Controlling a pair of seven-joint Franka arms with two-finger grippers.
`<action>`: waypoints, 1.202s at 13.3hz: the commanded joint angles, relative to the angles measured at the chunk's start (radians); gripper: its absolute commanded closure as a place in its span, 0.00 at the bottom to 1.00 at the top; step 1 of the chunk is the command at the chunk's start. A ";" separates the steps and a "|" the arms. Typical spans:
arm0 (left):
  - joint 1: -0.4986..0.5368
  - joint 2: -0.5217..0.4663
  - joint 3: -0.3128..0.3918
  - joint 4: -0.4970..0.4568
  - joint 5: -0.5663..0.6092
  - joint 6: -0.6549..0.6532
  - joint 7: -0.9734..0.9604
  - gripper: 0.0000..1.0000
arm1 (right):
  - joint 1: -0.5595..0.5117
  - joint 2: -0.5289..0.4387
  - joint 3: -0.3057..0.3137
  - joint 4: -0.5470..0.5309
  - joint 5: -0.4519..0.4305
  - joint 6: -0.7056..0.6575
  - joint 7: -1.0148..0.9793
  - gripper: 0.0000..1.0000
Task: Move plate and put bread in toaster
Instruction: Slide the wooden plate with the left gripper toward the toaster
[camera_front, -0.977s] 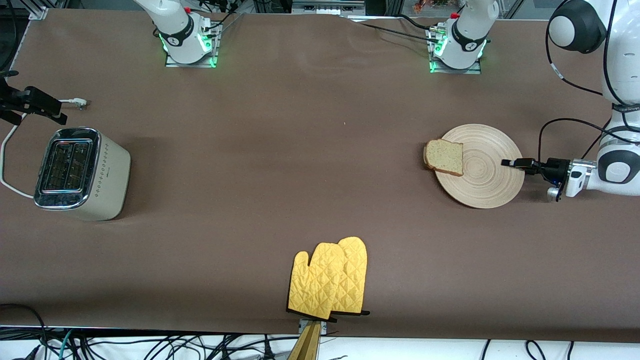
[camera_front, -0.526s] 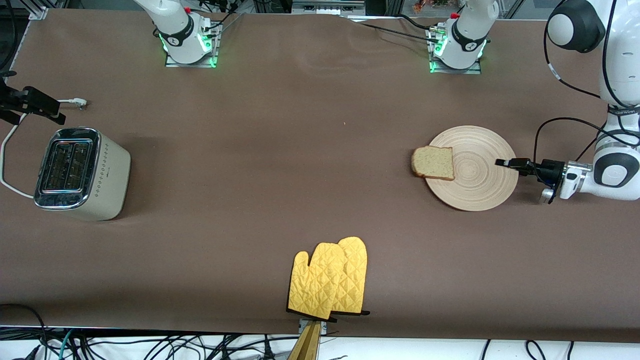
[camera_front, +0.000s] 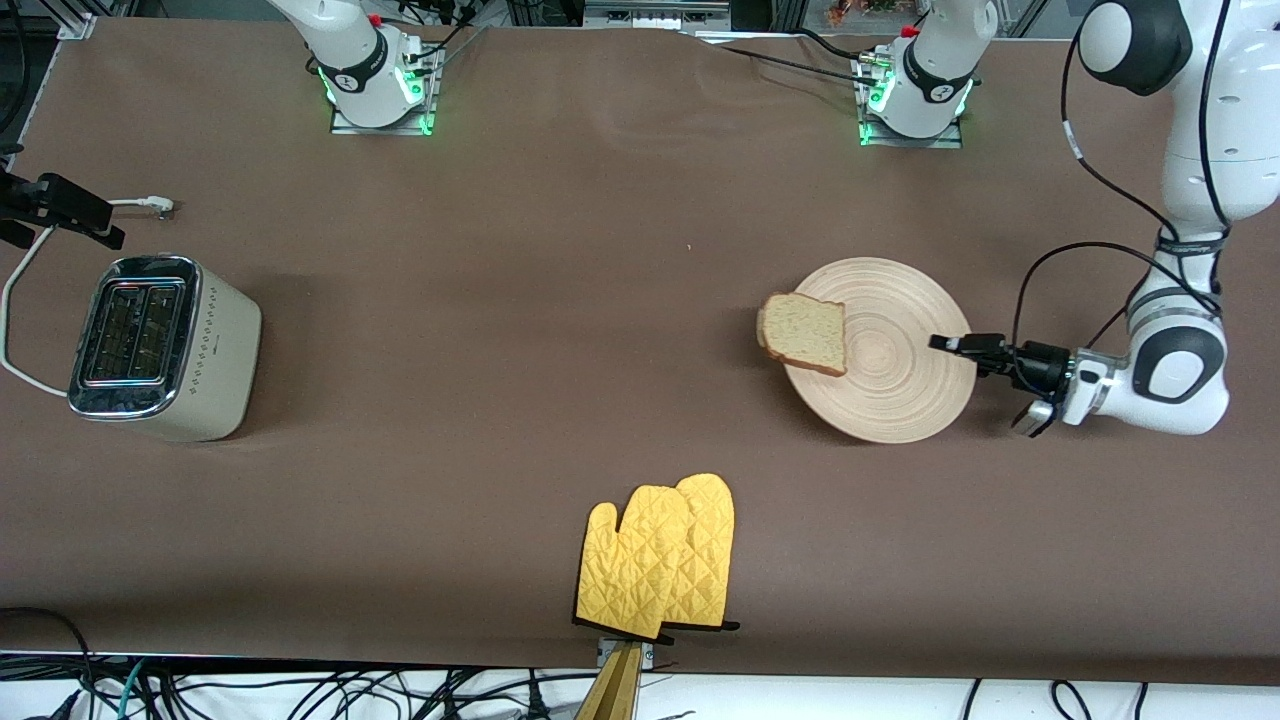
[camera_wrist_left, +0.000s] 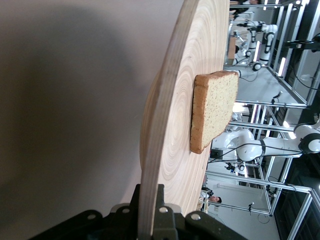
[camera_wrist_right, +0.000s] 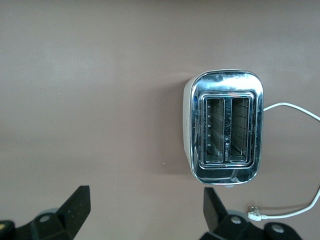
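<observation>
Left claw (camera_front: 945, 343) pinches rim of plate (camera_front: 900, 385), toward left arm's end of worktop (camera_front: 560, 300). Bread (camera_front: 805, 333) on plate, overhanging its edge. Toaster (camera_front: 160, 345) at right arm's end, both slots bare. Right claw (camera_wrist_right: 145, 210) spread wide over toaster.

Both arms are glossy white with dark grey joint caps, and each base (camera_front: 378, 85) wears a black collar and glows green at its foot. A black cable (camera_front: 1085, 250) loops along the left arm to a silver wrist and a black left gripper (camera_front: 945, 343). The right gripper (camera_wrist_right: 145, 212) is black too, with small screws on its fingers (camera_wrist_right: 75, 205).
</observation>
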 joint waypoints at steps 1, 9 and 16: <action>-0.083 -0.035 -0.021 -0.032 -0.054 0.068 -0.033 1.00 | -0.002 -0.014 -0.031 -0.022 0.004 0.006 -0.015 0.00; -0.478 -0.094 -0.033 -0.088 -0.377 0.442 -0.311 1.00 | -0.002 0.005 -0.080 -0.024 0.031 0.011 -0.013 0.00; -0.651 -0.006 -0.098 -0.062 -0.523 0.679 -0.313 1.00 | 0.002 0.005 -0.074 -0.019 0.030 0.011 -0.001 0.00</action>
